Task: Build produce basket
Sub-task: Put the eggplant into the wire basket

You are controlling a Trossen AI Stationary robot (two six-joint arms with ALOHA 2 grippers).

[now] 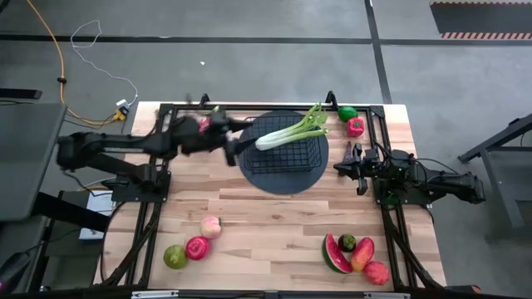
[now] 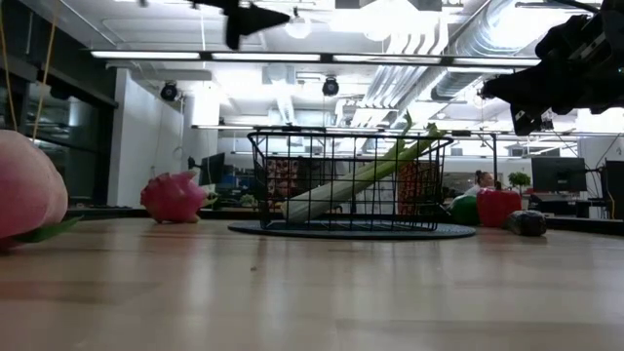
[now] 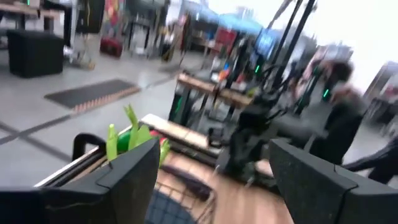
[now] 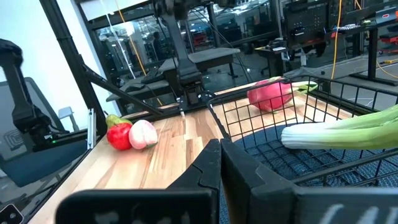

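The black wire basket (image 1: pixel 287 154) stands on a dark round mat at the table's far middle. A green-white leafy stalk (image 1: pixel 291 131) lies in it, white end on the basket floor (image 2: pixel 302 207), leaves leaning over the far right rim. My left gripper (image 1: pixel 231 148) hovers open above the basket's left rim, raised high (image 2: pixel 244 19), touching nothing. The pink dragon fruit (image 1: pixel 204 124) sits on the table under that arm (image 2: pixel 174 197). My right gripper (image 1: pixel 349 162) is shut and empty (image 4: pixel 221 168), raised just right of the basket.
A green pepper (image 1: pixel 347 113) and a red pepper (image 1: pixel 356 127) lie at the far right. Peach (image 1: pixel 211 226), red apple (image 1: pixel 198 247) and green apple (image 1: pixel 174 257) lie near left. Watermelon slice (image 1: pixel 335 253), mango (image 1: pixel 362 253) and another apple (image 1: pixel 376 272) lie near right.
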